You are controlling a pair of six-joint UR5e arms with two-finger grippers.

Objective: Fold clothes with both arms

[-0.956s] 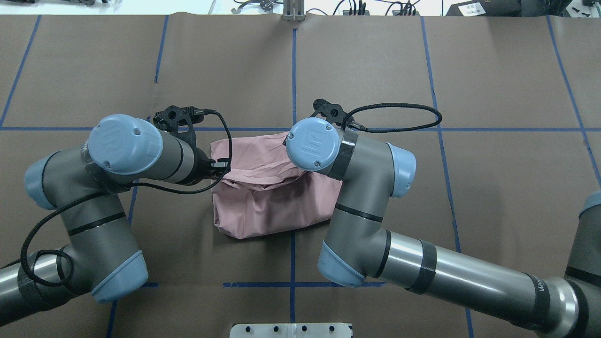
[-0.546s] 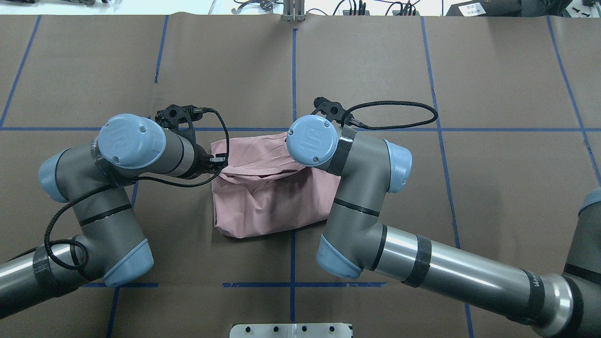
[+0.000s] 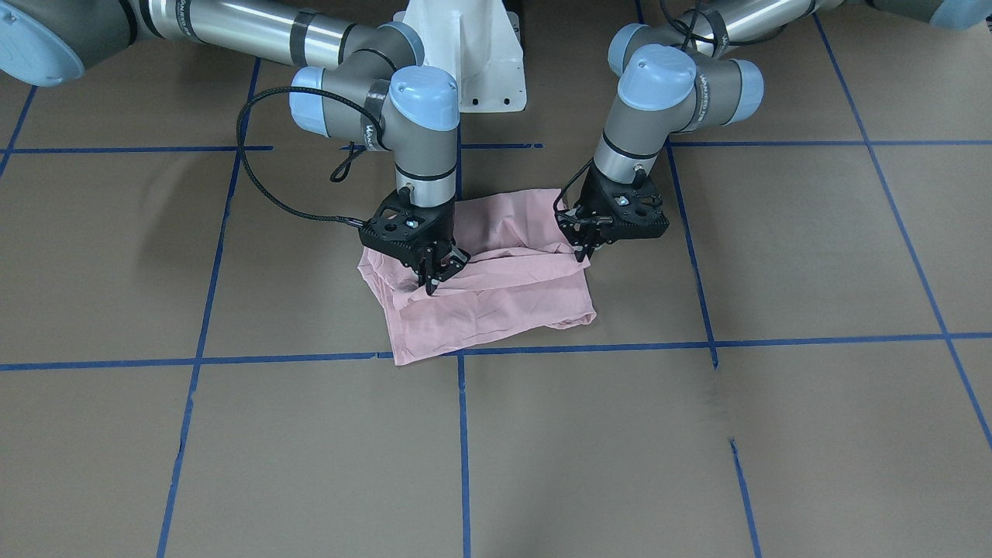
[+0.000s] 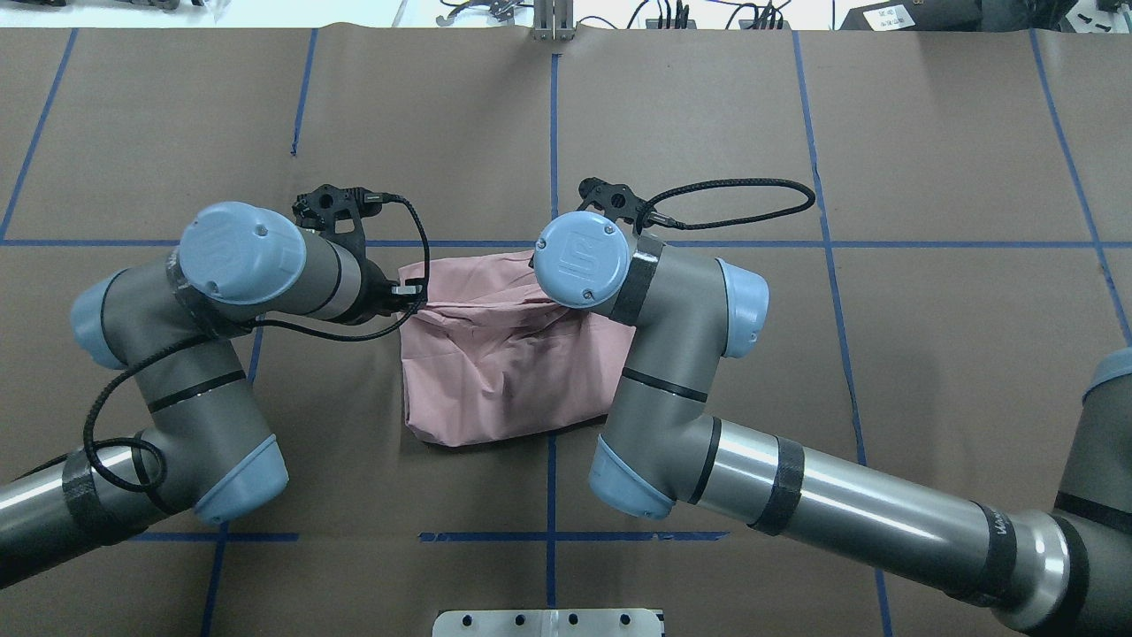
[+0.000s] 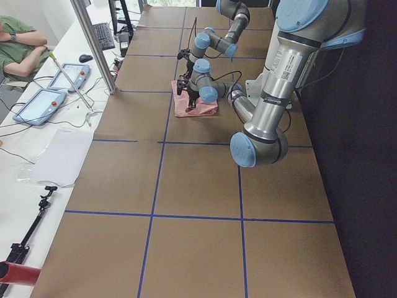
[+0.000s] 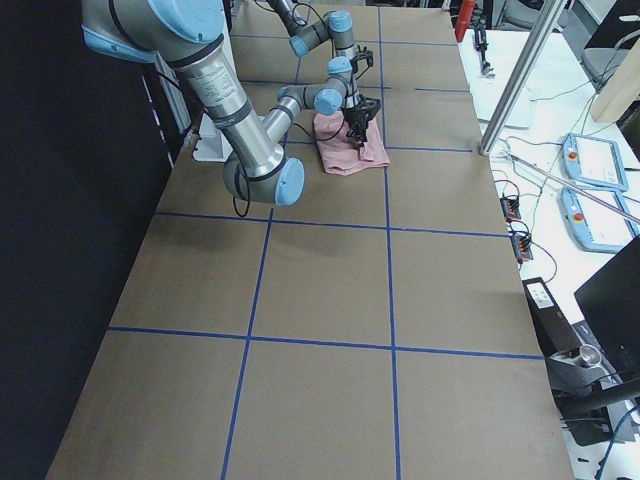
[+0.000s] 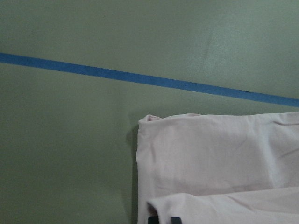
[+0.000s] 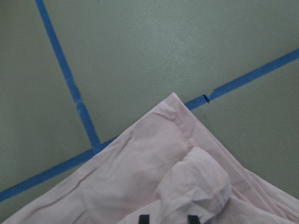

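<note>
At the middle of the tabletop (image 3: pixel 697 434), your T-shirt (image 3: pixel 496 314) lies as a folded pink bundle, plain side up. Its long axis runs across the robot, from one arm to the other. The right arm (image 3: pixel 418 147) has its jaws down on the cloth a little inboard of that side's edge. The left arm (image 3: pixel 629 147) has its jaws right at the opposite side edge. Both pairs look drawn nearly together on a pinch of the upper layer. In the right wrist view a raised lump of hem sits between the two black tips, and in the left wrist view a cloth edge runs in between them. A ridge of cloth joins the two pinches along the long axis.

As I judge it, your next move turns on this: the lower layer's outer edge lies ahead of both jaws, on the side away from the robot, just beside the blue tape line (image 3: pixel 659 339). The bulk of the bundle lies back toward the robot. Neither arm is clearly nearer that edge; you'll want to let go of both ends and lift the jaws away.

You'll find no writing to read. No print shows on the shirt, the pale blue joint caps (image 4: pixel 579 258) bear only a moulded mark, and the lettering on the arm sleeves is too small to make out.
</note>
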